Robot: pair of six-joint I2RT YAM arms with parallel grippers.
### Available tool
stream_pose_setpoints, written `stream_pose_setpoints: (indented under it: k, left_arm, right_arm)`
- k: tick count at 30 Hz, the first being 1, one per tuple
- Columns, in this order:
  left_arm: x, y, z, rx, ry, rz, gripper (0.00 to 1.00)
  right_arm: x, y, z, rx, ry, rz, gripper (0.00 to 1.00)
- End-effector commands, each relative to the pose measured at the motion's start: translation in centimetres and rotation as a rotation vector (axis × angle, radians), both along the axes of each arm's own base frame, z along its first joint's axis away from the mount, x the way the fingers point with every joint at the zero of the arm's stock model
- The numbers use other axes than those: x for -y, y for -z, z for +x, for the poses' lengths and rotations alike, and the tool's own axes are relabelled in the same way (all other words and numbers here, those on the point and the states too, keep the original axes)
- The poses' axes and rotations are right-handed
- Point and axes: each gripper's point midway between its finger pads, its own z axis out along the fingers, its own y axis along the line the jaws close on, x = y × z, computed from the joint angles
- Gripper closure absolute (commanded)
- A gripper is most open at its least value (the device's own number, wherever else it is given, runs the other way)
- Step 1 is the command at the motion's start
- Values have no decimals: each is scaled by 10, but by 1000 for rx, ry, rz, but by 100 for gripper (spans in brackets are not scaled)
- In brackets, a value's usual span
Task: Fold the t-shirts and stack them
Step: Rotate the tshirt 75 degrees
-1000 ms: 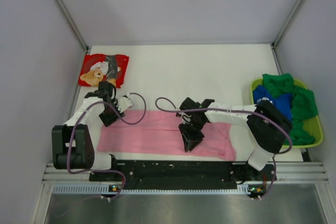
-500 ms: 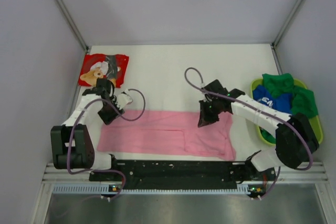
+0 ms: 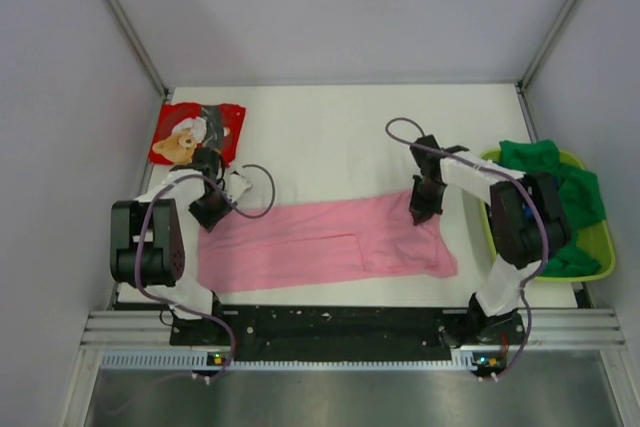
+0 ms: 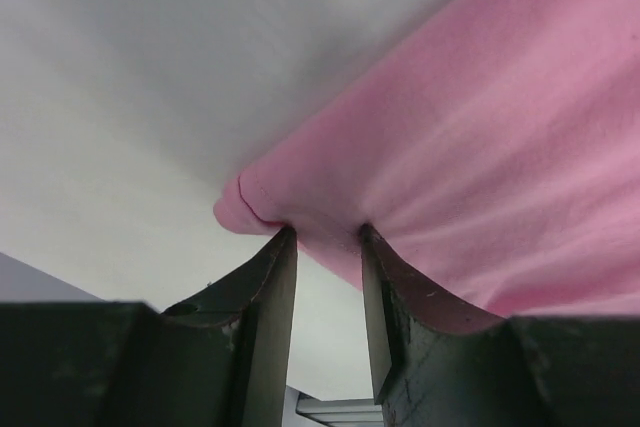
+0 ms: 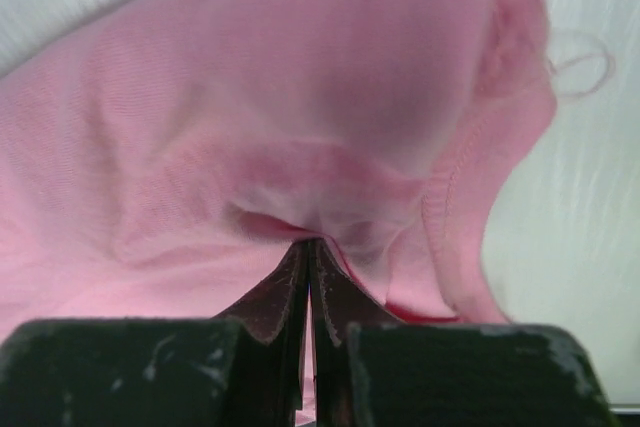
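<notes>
Two grippers, one pink shirt between them.

Top view. Pink shirt (image 3: 320,244): spread flat across the near half of the table (image 3: 340,137), running from 9 o'clock to 3 o'clock, its far edge lying on the table at the left end. Left gripper (image 3: 210,209): at the shirt's far left corner. Right gripper (image 3: 425,205): at the shirt's far right edge. Red shirt (image 3: 197,133): folded, bear print up, at the table's 10 o'clock corner, apart from the pink one. Tray (image 3: 598,247): at 3 o'clock, holding a green shirt (image 3: 530,157), partly hidden by the right arm.

Left wrist view. Fingers part open around a rounded corner of the pink shirt (image 4: 480,167), cloth between them; cloth trails off toward 2 o'clock on the table.

Right wrist view. Fingers pressed tight together, grasping a puckered fold of the pink shirt (image 5: 250,77); a hemmed edge hangs at 3 o'clock.
</notes>
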Motion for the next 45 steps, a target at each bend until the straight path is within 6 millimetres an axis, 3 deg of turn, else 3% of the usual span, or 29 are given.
stream_pose_setpoints:
  k: [1,4,5,7,8,11,13,17,19,21,25,28,30,33,34,37,39,42,45]
  left_arm:
    - [-8,0,-9,35,-43,30,63]
    - [2,-13,-22,33,-28,-22,63]
    - [7,-19,-24,43,-23,-49,63]
    - [14,-31,-33,36,-6,-82,61]
    - [22,-38,-35,38,7,-129,61]
    - [31,-58,-29,65,17,-177,59]
    - [36,-67,-18,92,15,-207,59]
    - [49,-64,11,88,2,-232,60]
    - [63,-59,23,76,36,-238,62]
    - [77,-48,28,64,86,-239,62]
    - [90,-18,29,76,192,-135,62]
    - [93,12,-5,-18,298,-46,62]
    - [102,24,-30,-72,344,-76,62]
    - [136,26,-72,-156,442,-205,61]
    - [147,25,-87,-193,483,-233,61]
    - [192,-2,-120,-211,643,-389,58]
    - [212,-32,-128,-170,718,-492,56]
    - [223,-73,-121,-47,784,-558,51]
    - [222,-91,-112,22,817,-537,42]
  right_arm:
    - [38,2,113,209,67,-151,100]
    - [31,-8,188,283,10,-123,100]
    - [24,-9,204,285,-29,-107,100]
    - [5,-36,239,342,-85,-44,100]
    - [-3,-50,247,374,-110,-20,100]
    - [-7,-85,245,447,-162,-31,100]
    - [1,-88,228,437,-157,-62,100]
    - [31,-63,180,339,-76,-165,100]
    - [38,-47,166,298,-47,-165,100]
    - [39,-30,164,266,-61,-149,100]
    - [43,-6,180,209,-51,-156,100]
    - [44,4,208,212,-41,-136,100]
    - [35,-5,248,289,-48,-106,100]
    - [-6,0,297,351,-119,76,100]
    - [-20,-7,313,387,-129,137,100]
    - [-53,-41,344,538,-177,233,99]
    - [-68,-79,351,661,-260,250,85]
    - [-76,-148,341,796,-386,265,68]
    - [-84,-193,306,854,-500,327,56]
